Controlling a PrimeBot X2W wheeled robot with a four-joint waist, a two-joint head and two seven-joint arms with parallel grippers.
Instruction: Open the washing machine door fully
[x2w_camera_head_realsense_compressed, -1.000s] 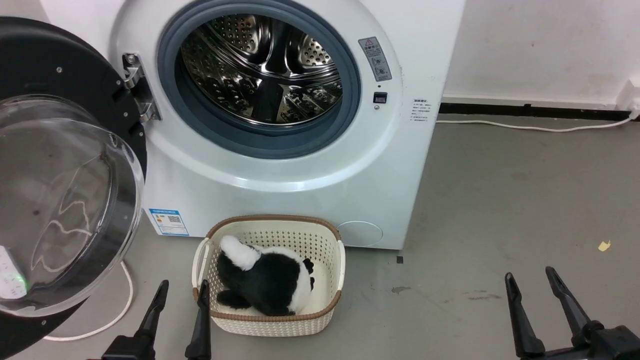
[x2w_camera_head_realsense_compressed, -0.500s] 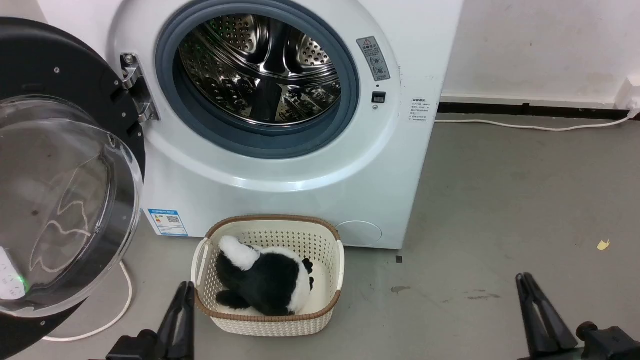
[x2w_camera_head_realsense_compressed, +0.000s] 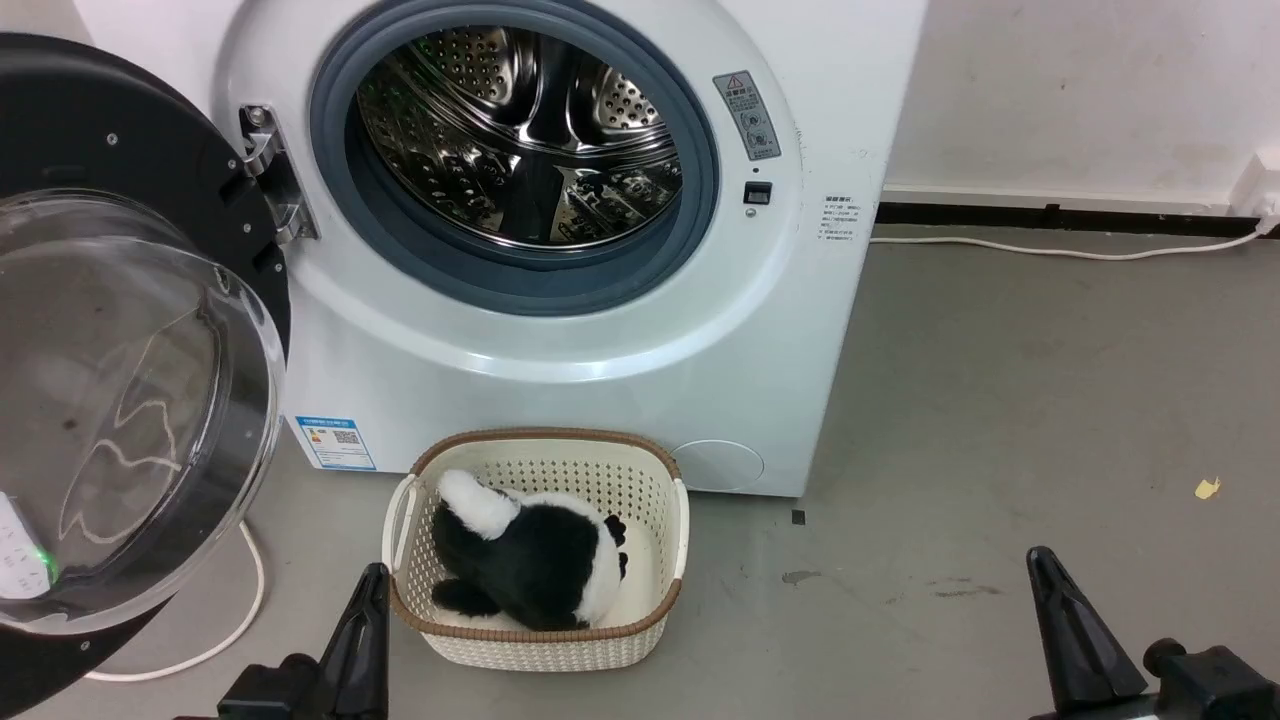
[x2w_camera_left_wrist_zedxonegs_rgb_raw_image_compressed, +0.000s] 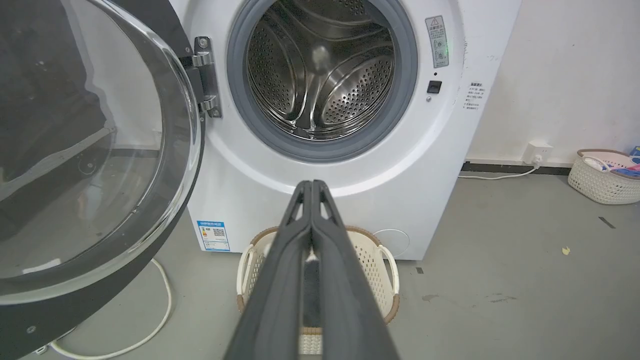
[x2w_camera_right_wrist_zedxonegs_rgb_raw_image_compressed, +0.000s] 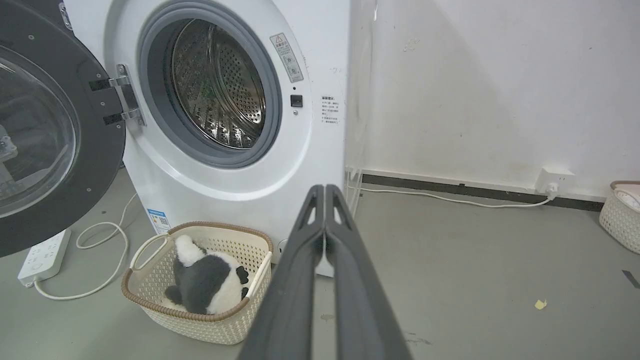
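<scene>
The washing machine door (x2w_camera_head_realsense_compressed: 110, 340) stands swung wide out to the left on its metal hinge (x2w_camera_head_realsense_compressed: 268, 170), its clear glass bowl facing me; it also appears as the door (x2w_camera_left_wrist_zedxonegs_rgb_raw_image_compressed: 90, 150) and the door (x2w_camera_right_wrist_zedxonegs_rgb_raw_image_compressed: 45, 130) in the wrist views. The steel drum opening (x2w_camera_head_realsense_compressed: 520, 140) of the white washer (x2w_camera_head_realsense_compressed: 600, 330) is uncovered. My left gripper (x2w_camera_head_realsense_compressed: 368, 582) is low at the bottom left, shut with nothing in it, just left of the basket. My right gripper (x2w_camera_head_realsense_compressed: 1040, 560) is low at the bottom right, shut and empty. Both are well clear of the door.
A cream basket (x2w_camera_head_realsense_compressed: 660, 620) with a black-and-white plush toy (x2w_camera_head_realsense_compressed: 525, 560) sits on the floor in front of the washer. A white cable (x2w_camera_head_realsense_compressed: 225, 640) loops under the door, by a power strip (x2w_camera_right_wrist_zedxonegs_rgb_raw_image_compressed: 42, 255). Another basket (x2w_camera_left_wrist_zedxonegs_rgb_raw_image_compressed: 600, 175) stands by the right wall.
Both grippers went from open to shut over the last second. The door and the basket have not moved.
</scene>
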